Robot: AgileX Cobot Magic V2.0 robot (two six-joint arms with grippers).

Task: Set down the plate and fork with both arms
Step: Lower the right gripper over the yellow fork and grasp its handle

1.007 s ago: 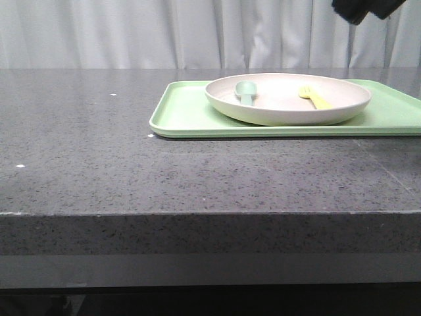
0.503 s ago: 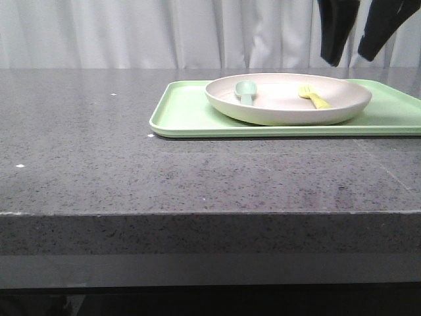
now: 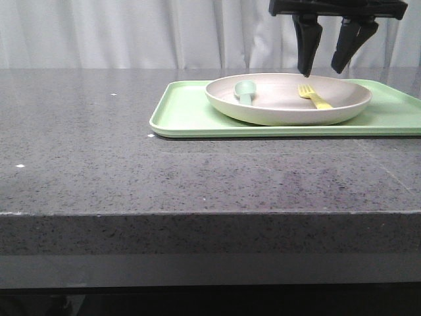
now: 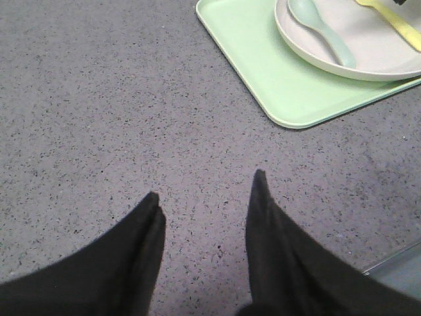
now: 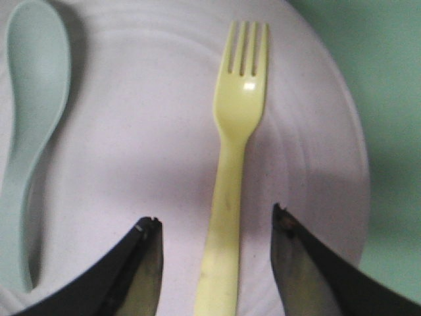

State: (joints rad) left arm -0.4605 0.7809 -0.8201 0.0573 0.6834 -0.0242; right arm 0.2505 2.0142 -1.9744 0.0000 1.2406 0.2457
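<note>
The off-white plate [image 3: 283,105] [image 4: 368,56] [image 5: 151,131] rests on a light green tray. In it lies the pale yellow fork [image 3: 314,97] [image 5: 233,164] [image 4: 395,20], on the right side of the dish. My right gripper [image 3: 321,69] [image 5: 216,222] hangs open just above the plate, its fingers on either side of the fork's handle, apart from it. My left gripper [image 4: 205,185] is open over bare countertop, well short of the tray's near left corner, holding nothing.
A pale teal spoon [image 3: 245,91] [image 5: 26,131] [image 4: 322,29] lies in the plate's left half. The green tray [image 3: 184,112] [image 4: 276,79] sits at the back right of the dark speckled counter [image 3: 131,164], whose front edge runs across the front view.
The right gripper has come down from the top right of the front view to just over the plate, its fingers now astride the fork. Plate, fork and spoon have not moved.
</note>
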